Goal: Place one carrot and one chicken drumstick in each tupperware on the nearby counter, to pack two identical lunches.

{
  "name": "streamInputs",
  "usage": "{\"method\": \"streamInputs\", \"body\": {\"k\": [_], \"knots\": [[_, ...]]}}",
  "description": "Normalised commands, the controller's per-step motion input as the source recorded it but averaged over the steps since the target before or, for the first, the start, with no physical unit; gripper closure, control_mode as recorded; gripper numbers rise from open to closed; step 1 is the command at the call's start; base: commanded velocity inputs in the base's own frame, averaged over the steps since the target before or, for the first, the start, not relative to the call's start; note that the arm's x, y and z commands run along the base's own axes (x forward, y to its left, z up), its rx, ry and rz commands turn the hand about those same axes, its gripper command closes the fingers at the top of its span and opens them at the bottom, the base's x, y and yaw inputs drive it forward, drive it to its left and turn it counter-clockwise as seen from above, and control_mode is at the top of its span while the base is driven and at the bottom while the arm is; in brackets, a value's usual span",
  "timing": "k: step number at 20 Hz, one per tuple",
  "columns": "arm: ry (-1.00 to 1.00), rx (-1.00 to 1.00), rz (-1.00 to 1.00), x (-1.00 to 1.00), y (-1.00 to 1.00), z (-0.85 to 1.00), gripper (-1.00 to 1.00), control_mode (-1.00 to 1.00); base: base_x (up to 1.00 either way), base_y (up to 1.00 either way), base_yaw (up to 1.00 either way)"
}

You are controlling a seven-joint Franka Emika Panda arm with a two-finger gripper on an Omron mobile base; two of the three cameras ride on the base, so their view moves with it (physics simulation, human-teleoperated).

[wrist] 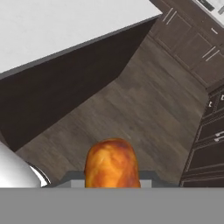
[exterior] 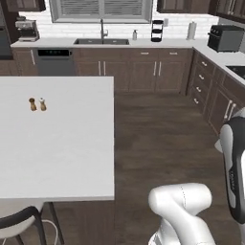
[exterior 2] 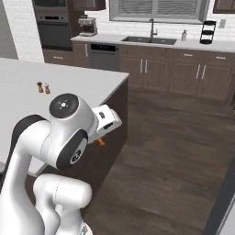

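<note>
At the far left of the left base view, a wide white island top is seen, on which two small shakers are stood side by side near its left edge; a dark chair back is shown below its near edge. Further right, along the back wall, the counter is laid over dark brown cabinets, with a sink set into it under the window and a dark toaster stood at its right corner. In the right base view, the white arm is bent forward beside the island's dark side panel, and the gripper is held high over the wooden floor, clear of the island top. A small orange-brown tip, the chicken drumstick, is seen poking out beneath the hand. In the hand view, the chicken drumstick is presented as a rounded golden-brown mass at the bottom centre, in mid-air over the floor and well apart from the counter. The fingertips are hidden by it, but the jaws are taken to be pinched on it, since it is carried clear of any surface.
</note>
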Motion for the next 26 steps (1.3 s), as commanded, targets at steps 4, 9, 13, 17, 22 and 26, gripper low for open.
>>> {"method": "streamInputs", "body": {"k": [4, 9, 13, 17, 22, 26], "knots": [[0.00, 0.00, 0.00, 0.00, 0.00, 0.00, 1.00, 1.00, 0.00, -0.81, -0.15], [0.00, 0.00, 0.00, 0.00, 0.00, 0.00, 1.00, 1.00, -0.08, -0.39, -0.01], [0.00, 0.00, 0.00, 0.00, 0.00, 0.00, 1.00, 1.00, 0.99, -0.29, -0.07], [0.00, 0.00, 0.00, 0.00, 0.00, 0.00, 1.00, 1.00, 1.00, -0.50, -0.07], [0.00, 0.00, 0.00, 0.00, 0.00, 0.00, 1.00, 1.00, 1.00, -0.73, -0.14], [0.00, 0.00, 0.00, 0.00, 0.00, 0.00, 1.00, 1.00, 0.99, -0.99, -0.38]]}}
